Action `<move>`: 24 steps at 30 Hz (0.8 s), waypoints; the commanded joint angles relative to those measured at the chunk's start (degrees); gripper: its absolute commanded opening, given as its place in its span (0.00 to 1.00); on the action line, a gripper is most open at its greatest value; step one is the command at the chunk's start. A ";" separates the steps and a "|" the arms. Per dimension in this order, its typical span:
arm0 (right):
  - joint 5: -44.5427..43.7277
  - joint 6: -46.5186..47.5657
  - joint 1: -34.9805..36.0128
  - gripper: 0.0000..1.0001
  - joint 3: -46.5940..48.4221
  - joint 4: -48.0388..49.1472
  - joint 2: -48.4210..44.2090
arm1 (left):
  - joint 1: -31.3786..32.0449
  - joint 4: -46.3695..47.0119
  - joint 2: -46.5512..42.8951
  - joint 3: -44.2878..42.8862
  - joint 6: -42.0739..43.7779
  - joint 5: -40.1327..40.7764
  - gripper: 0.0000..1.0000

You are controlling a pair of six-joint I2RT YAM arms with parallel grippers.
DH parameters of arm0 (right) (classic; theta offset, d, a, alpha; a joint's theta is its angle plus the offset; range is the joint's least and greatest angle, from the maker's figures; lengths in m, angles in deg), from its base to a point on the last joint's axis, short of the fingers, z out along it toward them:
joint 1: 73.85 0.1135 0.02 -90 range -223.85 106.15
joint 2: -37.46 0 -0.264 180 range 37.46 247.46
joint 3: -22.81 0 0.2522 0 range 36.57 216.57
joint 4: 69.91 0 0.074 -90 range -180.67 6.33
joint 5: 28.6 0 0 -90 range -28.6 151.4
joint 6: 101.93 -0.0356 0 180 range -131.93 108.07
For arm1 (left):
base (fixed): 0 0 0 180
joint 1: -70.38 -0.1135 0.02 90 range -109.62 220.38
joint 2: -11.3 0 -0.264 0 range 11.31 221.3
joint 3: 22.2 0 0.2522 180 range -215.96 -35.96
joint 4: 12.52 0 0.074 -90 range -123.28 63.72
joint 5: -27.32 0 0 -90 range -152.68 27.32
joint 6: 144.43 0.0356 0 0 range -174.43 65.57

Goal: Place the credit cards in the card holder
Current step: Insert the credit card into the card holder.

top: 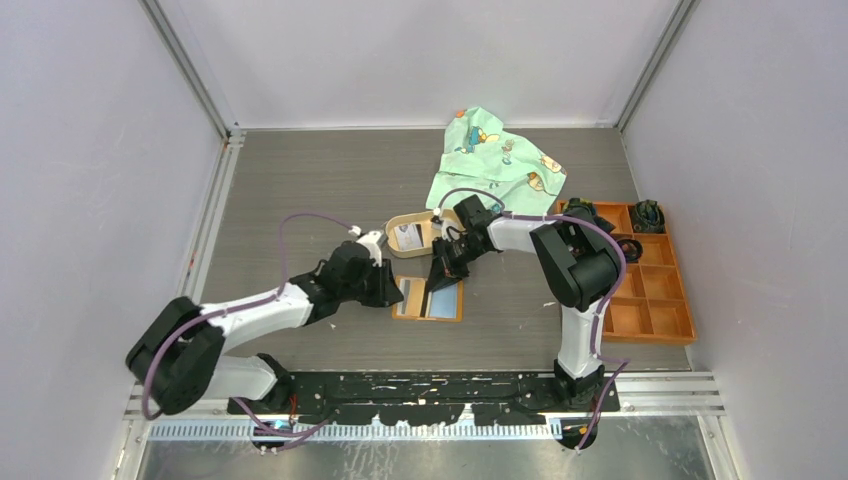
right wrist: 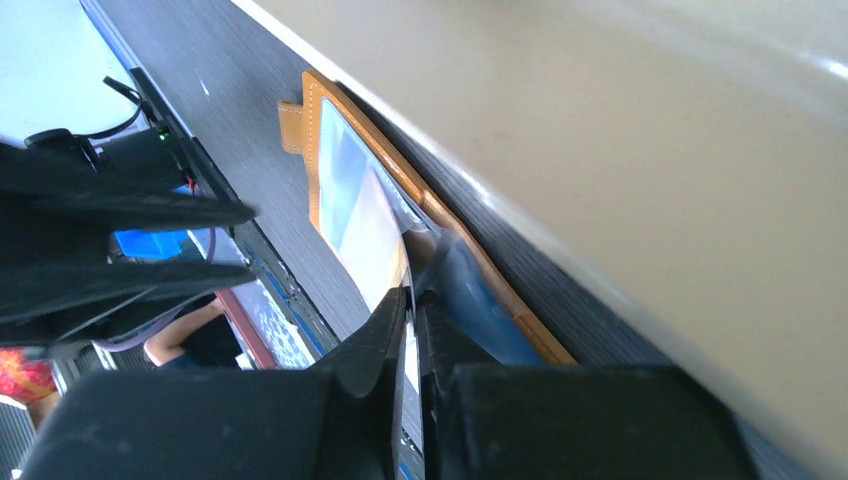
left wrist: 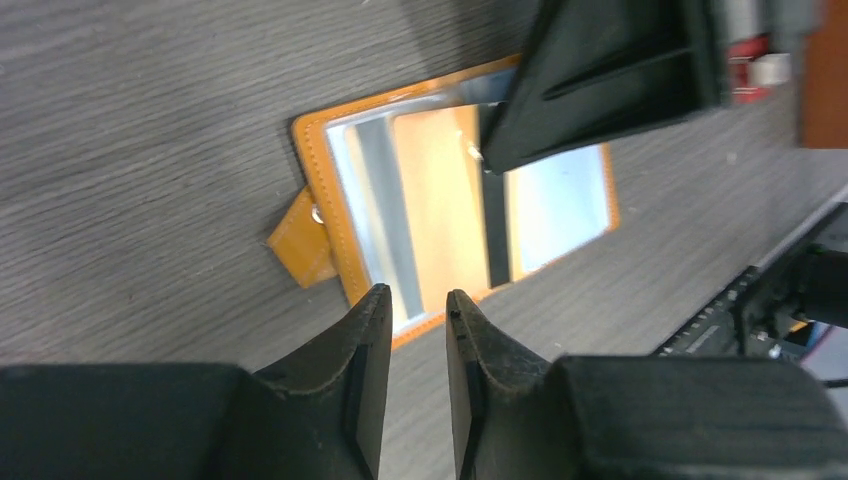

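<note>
The orange-tan card holder (top: 447, 306) lies open and flat on the table, its clear pockets up; it also shows in the left wrist view (left wrist: 440, 190) and the right wrist view (right wrist: 345, 190). My right gripper (top: 436, 284) points down onto its middle and is shut on the edge of a clear pocket. My left gripper (top: 392, 290) hovers at the holder's left edge, fingers (left wrist: 365, 330) slightly apart and empty. A card (top: 408, 237) lies in the oval tan tray (top: 392, 224).
A green patterned cloth (top: 495, 155) lies at the back. A large orange compartment box (top: 645, 280) stands on the right. The tray's wall (right wrist: 620, 130) rises close beside my right gripper.
</note>
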 commanded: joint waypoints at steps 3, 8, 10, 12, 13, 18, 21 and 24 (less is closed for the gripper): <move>-3.62 1.64 0.36 0.13 1.77 -0.40 0.66 | 3.99 -3.05 -9.62 -3.30 0.07 1.19 0.28; -3.52 1.72 0.41 0.14 1.85 -0.46 0.69 | 11.63 5.59 -5.47 -3.84 -4.90 3.53 0.17; -3.60 1.90 0.41 0.14 1.94 -0.58 0.71 | 14.12 6.70 -2.46 -5.03 -5.29 6.54 0.14; -3.51 1.91 0.41 0.14 1.94 -0.69 0.65 | 15.29 7.18 0.51 -6.53 -5.74 8.14 0.11; -3.42 1.91 0.41 0.14 1.94 -0.62 0.64 | 15.98 7.56 2.40 -7.16 -5.88 10.16 0.10; -3.35 1.91 0.41 0.14 2.03 -0.66 0.73 | 19.46 9.68 8.64 -10.30 -5.84 17.76 0.09; -3.19 1.91 0.36 0.14 2.11 -0.75 0.73 | 20.02 8.90 13.07 -12.89 -5.94 21.34 0.09; -3.20 2.04 0.36 0.14 2.18 -0.94 0.58 | 20.04 7.50 16.55 -15.00 -5.71 23.46 0.10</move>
